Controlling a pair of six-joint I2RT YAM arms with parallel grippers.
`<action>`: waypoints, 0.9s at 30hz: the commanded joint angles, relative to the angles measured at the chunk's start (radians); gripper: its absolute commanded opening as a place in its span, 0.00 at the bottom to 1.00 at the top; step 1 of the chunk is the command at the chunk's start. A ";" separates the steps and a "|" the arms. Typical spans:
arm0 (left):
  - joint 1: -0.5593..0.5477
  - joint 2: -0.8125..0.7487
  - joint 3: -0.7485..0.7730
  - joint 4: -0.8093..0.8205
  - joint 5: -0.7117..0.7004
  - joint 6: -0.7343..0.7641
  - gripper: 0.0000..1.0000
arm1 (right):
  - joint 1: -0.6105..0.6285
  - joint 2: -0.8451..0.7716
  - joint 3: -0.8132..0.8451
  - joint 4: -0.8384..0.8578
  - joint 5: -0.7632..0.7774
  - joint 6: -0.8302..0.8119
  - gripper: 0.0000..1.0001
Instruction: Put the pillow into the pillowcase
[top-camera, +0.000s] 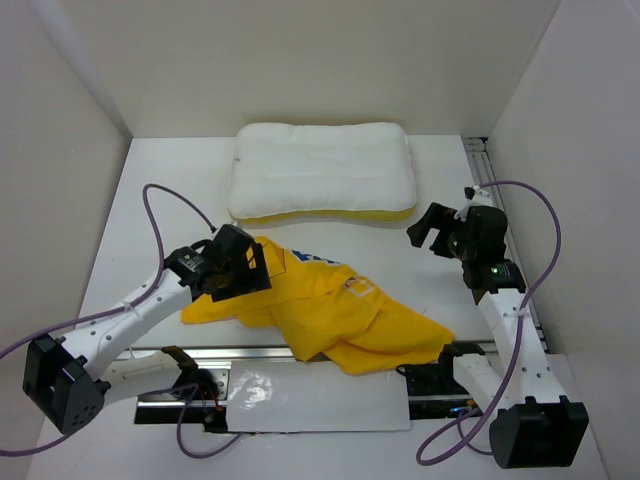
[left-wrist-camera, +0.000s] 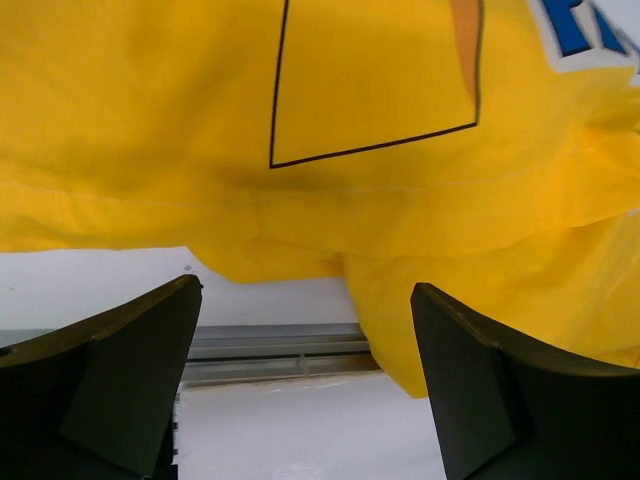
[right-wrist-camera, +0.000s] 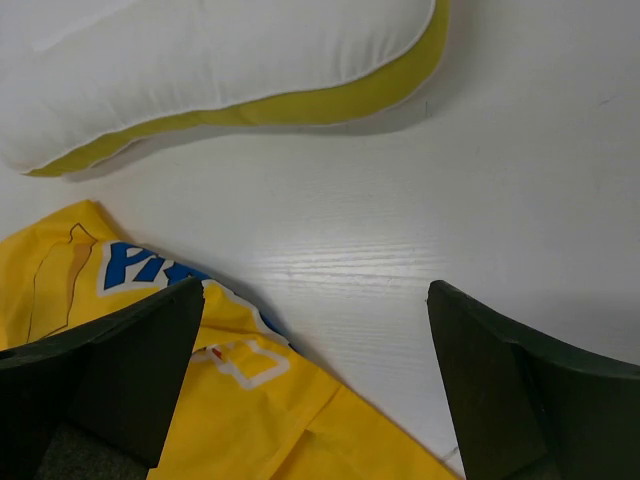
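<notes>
Two hands are seen, both spread open and empty. Left hand (top-camera: 236, 266) is held over the one crumpled pillowcase (top-camera: 322, 312) on the near bench (top-camera: 170, 185); right hand (top-camera: 432, 228) over bare bench. One pillow (top-camera: 322, 170) is laid flat behind, not touching the pillowcase.

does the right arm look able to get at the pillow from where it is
Probably yes: the right gripper is open beside the pillow's near right corner, with only bare table between them; the pillowcase lies off to the side.
</notes>
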 joint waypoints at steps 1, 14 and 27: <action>0.009 -0.032 -0.043 0.020 0.012 0.006 0.99 | -0.004 -0.003 0.001 0.028 0.011 0.002 1.00; 0.048 0.021 -0.193 0.092 0.079 -0.045 0.99 | 0.274 0.215 0.010 0.094 -0.129 -0.044 1.00; 0.057 0.121 -0.221 0.135 0.082 -0.125 0.92 | 0.677 0.557 0.116 0.109 0.250 -0.010 0.82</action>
